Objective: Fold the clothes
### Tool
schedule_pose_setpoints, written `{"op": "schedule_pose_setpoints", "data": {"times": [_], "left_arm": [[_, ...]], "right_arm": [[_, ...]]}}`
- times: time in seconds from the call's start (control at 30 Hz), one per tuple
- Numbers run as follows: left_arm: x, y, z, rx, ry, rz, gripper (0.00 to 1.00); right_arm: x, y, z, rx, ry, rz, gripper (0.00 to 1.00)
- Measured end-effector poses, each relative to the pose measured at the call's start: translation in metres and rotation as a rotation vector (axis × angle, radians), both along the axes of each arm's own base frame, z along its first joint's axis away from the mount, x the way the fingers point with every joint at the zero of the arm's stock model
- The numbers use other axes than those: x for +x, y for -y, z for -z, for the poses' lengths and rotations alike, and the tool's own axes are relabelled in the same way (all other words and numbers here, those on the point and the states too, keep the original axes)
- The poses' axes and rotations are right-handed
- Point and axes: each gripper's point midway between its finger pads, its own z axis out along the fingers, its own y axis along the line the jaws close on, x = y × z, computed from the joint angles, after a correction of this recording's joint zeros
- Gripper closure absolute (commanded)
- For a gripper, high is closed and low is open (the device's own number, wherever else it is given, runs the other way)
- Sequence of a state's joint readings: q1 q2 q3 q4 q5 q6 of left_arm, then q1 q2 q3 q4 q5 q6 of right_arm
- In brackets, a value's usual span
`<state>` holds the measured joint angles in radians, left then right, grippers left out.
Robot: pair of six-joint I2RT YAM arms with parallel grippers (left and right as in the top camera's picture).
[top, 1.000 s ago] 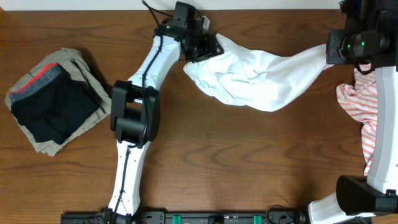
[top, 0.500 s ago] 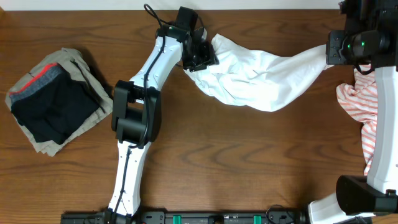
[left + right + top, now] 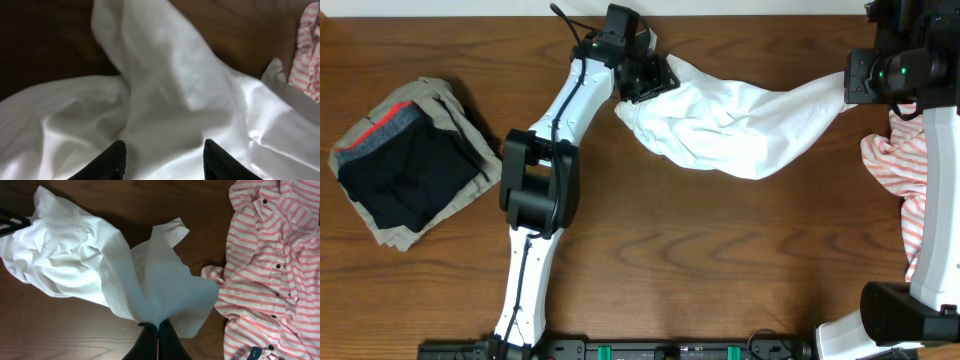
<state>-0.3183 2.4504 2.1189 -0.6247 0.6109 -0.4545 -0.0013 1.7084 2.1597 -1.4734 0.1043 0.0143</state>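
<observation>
White garment (image 3: pixel 730 125) is stretched across the back of the tabletop (image 3: pixel 720 260), slung between the two arms with its bulky, crumpled part sagging toward the left end. It's a long way from folded, basically one rumpled mass with a thinner tail running off to the right.

Left gripper (image 3: pixel 167 150) sits at the cloth's left end near the far edge. From its wrist camera the jaws stand apart, with wrinkled white fabric filling the space between and ahead of them. I can't make out an actual pinch there.

Right gripper (image 3: pixel 158 327) has its jaws pressed together on an edge of the same garment, and the fabric fans out from that pinch in a cone shape.

Just beside it on the right is a pink-striped shirt (image 3: pixel 270 270), buttons showing, lying in an unfolded heap partly under the right arm.

Way over on the left side sits a folded pile (image 3: pixel 410 160), dark shorts with a red waistband on top of something khaki, well apart from everything else.
</observation>
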Motion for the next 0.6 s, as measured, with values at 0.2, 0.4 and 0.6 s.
{"op": "schedule_pose_setpoints", "data": {"times": [0.2,0.4,0.6], "left_arm": [[-0.006,0.010,0.000,-0.012,-0.014,0.013,0.50],[-0.021,0.016,0.011,0.001,-0.063,0.029,0.50],[-0.021,0.015,0.012,-0.002,-0.067,0.026,0.50]], "right_arm": [[0.000,0.000,0.000,0.000,0.000,0.000,0.99],[0.000,0.000,0.000,0.000,0.000,0.000,0.99],[0.000,0.000,0.000,0.000,-0.001,0.000,0.99]]}}
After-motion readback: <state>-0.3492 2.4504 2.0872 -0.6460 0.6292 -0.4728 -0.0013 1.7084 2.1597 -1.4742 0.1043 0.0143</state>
